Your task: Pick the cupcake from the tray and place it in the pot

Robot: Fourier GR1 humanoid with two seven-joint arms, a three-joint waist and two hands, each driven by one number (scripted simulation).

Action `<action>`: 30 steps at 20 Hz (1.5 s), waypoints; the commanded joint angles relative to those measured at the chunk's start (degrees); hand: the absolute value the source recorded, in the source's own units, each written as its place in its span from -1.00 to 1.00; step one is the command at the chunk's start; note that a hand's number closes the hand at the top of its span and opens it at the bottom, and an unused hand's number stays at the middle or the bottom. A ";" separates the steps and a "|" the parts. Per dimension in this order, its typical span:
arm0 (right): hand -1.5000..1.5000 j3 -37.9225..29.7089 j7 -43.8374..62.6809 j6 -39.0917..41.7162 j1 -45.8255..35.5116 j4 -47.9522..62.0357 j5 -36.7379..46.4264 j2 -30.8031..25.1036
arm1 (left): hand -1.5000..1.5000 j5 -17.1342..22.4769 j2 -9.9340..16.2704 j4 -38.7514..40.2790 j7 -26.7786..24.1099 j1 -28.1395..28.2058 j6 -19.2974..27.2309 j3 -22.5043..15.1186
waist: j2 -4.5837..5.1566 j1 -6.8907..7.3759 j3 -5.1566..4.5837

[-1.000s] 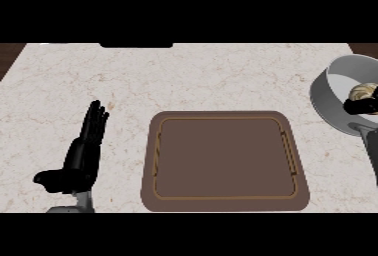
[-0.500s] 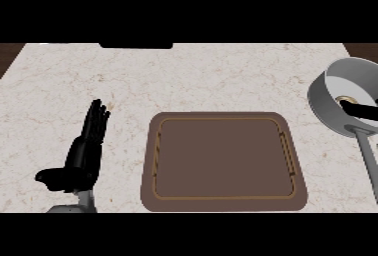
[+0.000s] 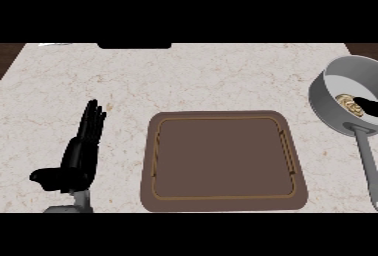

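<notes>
The brown tray (image 3: pixel 221 200) lies in the middle of the counter with nothing on it. At the right edge stands the grey pot (image 3: pixel 325 102), its long handle (image 3: pixel 365 160) pointing toward me. The cupcake (image 3: pixel 345 102) shows inside the pot, low against its near wall. A small black part of my right hand (image 3: pixel 368 106) shows right next to the cupcake, inside the pot's rim; the rest is cut off by the view's edge. My left hand (image 3: pixel 80 157) rests open on the counter left of the tray, fingers straight and pointing away.
The counter is pale speckled stone (image 3: pixel 207 80). A dark object (image 3: pixel 134 45) sits at its far edge. The pot's handle runs down the right side near the tray's right rim.
More of the pot and its handle now show. My right hand, which covered the cupcake in the pot, shows only as a small part beside it. The left hand has not moved.
</notes>
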 commanded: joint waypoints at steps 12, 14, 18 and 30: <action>-1.00 -13.49 -17.25 -0.35 13.27 -6.47 -25.71 -2.94 | 0.00 -2.46 -2.06 -1.33 0.30 0.69 1.90 -1.58 | 0.16 0.04 0.10; -1.00 -14.78 -21.98 0.42 15.08 -4.56 -28.67 -3.88 | 0.00 -1.67 -1.41 -0.37 0.96 -1.15 0.81 -0.73 | 0.20 0.09 0.11; -1.00 -16.67 -23.70 2.74 17.71 -2.99 -33.39 -6.59 | 0.00 -1.25 -0.92 -2.33 0.42 1.90 -0.46 -0.82 | 0.20 0.26 0.10; -1.00 -22.93 -28.47 1.39 24.25 -2.90 -41.31 -8.84 | 0.00 -2.92 -2.31 0.98 -1.89 1.42 0.33 -1.72 | 0.22 0.14 0.09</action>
